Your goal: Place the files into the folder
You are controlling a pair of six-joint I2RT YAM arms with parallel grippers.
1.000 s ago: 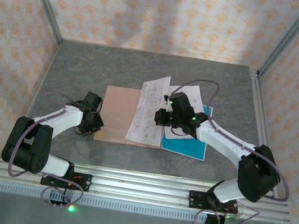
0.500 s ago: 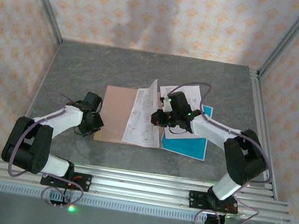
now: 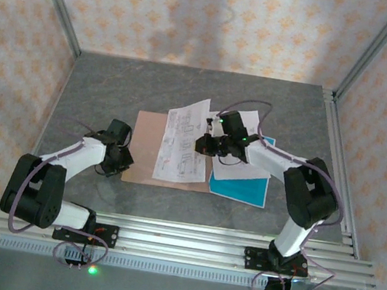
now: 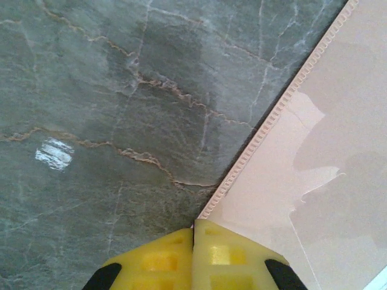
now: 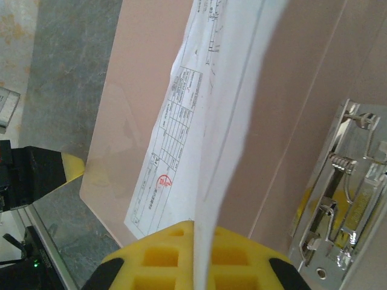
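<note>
A: Right hand (image 3: 206,145) first. State?

B: Clamped on a printed sheet (image 3: 182,145). In the wrist view the yellow pads (image 5: 154,254) pinch the sheet's edge (image 5: 205,121), and the paper curves away from them down onto the folder (image 5: 145,90).

A: Where's the sheet in the overhead view?

B: It lies across the right part of the folder (image 3: 146,145), slightly skewed, with its right edge up at the hand. Black line diagrams and tables, plus a small red stamp near one corner.

A: Folder?

B: Pinkish-brown, flat on the grey marbled bench (image 3: 114,88), centre-left. The metal fastener (image 5: 338,199) is exposed, just right of the held sheet.

A: Other files?

B: A teal sheet (image 3: 242,189) lies right of the folder, under the right arm. More white sheets (image 3: 236,171) sit on top of it, partly hidden by the arm. I can't count them.

A: Left hand (image 3: 120,160)?

B: Fingers fully together, nothing between them. In its wrist view the tips (image 4: 193,232) sit right at the folder's (image 4: 338,151) near-left corner, with bare bench (image 4: 121,121) to the left. I can't tell whether it's pressing on the corner or just beside it.

A: Are the arms apart?

B: Yes, one at each side of the folder.
</note>
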